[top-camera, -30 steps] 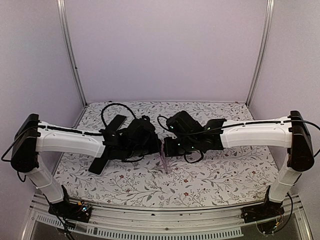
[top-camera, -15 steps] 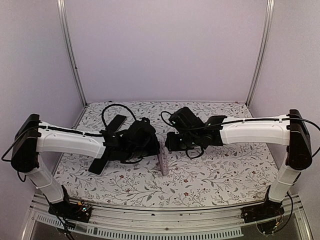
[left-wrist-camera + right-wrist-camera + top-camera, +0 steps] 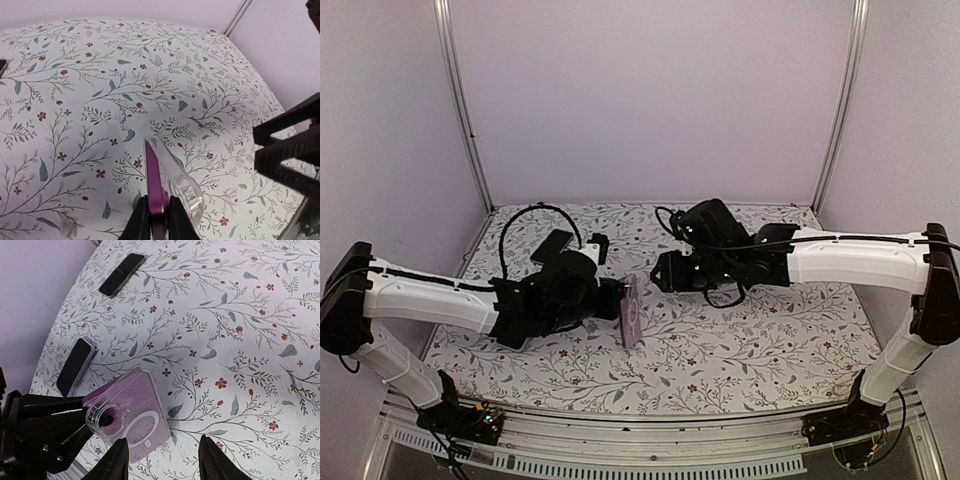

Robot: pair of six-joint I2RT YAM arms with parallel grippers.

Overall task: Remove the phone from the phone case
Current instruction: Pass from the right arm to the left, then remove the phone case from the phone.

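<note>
Left tool (image 3: 155,220) pinches the clear phone case (image 3: 182,187), magenta phone (image 3: 152,172) inside; right tool (image 3: 164,460) spread.

There was 1 clear phone case (image 3: 145,420), with 1 magenta phone (image 3: 154,175) inside it. 2 more lay on 1 floral table (image 3: 250,315): the nearer black phone (image 3: 75,366) at 10 o'clock from the case, the farther black phone (image 3: 122,274) at 12 o'clock. There were 2 grippers: 1 left gripper (image 3: 156,214), 1 right gripper (image 3: 164,460).

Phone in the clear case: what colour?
Magenta-purple phone inside the clear phone case; right wrist view shows it best.
</note>
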